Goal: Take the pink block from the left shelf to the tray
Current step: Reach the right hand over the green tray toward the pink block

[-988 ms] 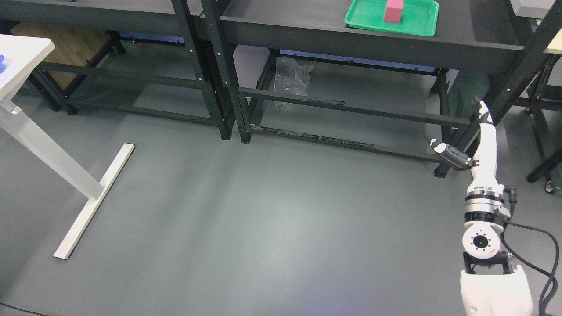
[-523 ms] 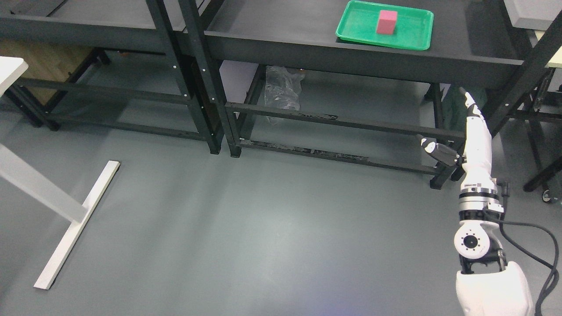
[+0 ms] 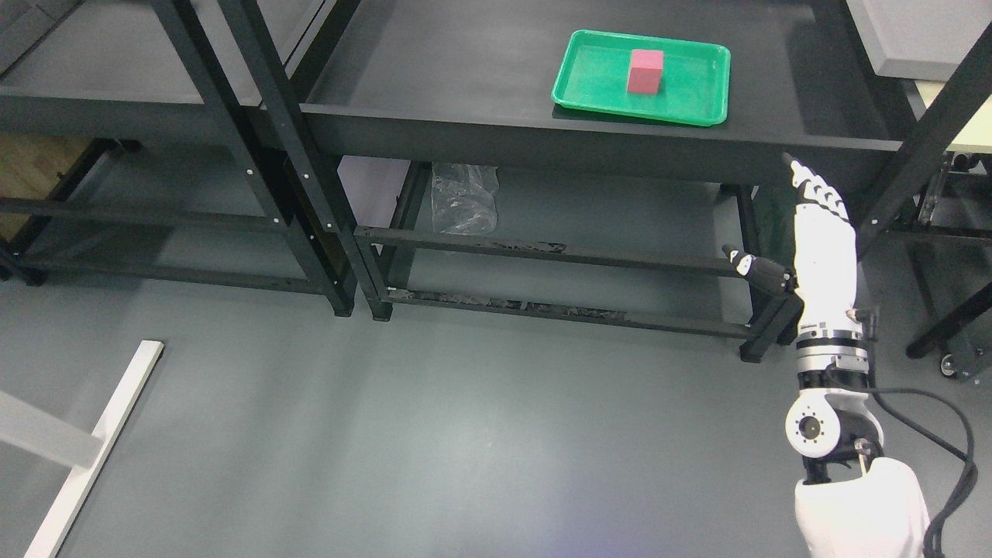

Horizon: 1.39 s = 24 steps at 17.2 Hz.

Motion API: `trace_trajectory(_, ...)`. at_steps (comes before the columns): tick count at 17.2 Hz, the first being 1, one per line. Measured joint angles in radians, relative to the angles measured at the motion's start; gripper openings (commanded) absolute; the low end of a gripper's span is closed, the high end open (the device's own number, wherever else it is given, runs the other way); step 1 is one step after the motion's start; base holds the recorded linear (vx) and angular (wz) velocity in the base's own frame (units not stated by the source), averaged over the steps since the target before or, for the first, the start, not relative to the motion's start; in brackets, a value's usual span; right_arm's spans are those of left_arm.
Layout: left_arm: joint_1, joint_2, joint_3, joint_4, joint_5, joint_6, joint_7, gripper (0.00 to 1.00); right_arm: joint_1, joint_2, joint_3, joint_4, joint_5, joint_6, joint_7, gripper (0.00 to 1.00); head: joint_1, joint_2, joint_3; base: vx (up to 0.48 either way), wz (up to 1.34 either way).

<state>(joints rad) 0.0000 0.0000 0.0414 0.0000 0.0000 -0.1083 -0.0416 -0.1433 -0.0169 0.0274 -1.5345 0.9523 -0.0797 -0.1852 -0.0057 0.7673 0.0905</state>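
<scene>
The right hand [image 3: 818,225] is up at the lower right, arm rising from the bottom edge, fingers [image 3: 810,186] stretched out straight and flat, thumb [image 3: 756,267] sticking out to the side. Wide open, nothing in it. It's below and in front of the shelf edge, fingertips pointing up toward the dark shelf [image 3: 480,70], and well apart from the tray. A black cable [image 3: 949,434] loops off the wrist to the right.

Up on that shelf, the green tray [image 3: 601,97] lies flat near the front lip, and there's the pink block [image 3: 645,71], standing upright inside it, a little right of the tray's middle, clear of the rim all round.

Under the shelf, a crumpled clear plastic bag [image 3: 463,198] hangs behind the lower rails. To the left, a second dark rack [image 3: 116,108] stands right beside the first, posts close together. Far lower left, a white table leg and foot [image 3: 93,446] on the grey floor [image 3: 434,434].
</scene>
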Motion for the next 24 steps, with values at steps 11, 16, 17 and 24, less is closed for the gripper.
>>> trace_trajectory(11,0.0,0.0,0.0,0.0,0.0,0.0,0.0,1.0,0.0,0.011,0.009,-0.002,0.173,-0.002,-0.003,1.0,0.0,0.0,0.0,0.327,0.07)
trace_trajectory(16,0.0,0.0,0.0,0.0,0.0,0.0,0.0,1.0,-0.001,0.013,0.014,0.002,0.189,0.0,0.062,1.0,0.0,0.0,0.0,0.309,0.13)
trace_trajectory(17,0.0,0.0,0.0,0.0,0.0,0.0,0.0,1.0,-0.001,0.014,0.014,0.003,0.19,0.0,0.09,1.0,0.0,0.0,0.0,0.297,0.09)
trace_trajectory(24,0.0,0.0,0.0,0.0,0.0,0.0,0.0,1.0,-0.006,0.012,0.018,0.02,0.198,0.003,0.26,1.0,0.0,0.0,0.0,0.271,0.04)
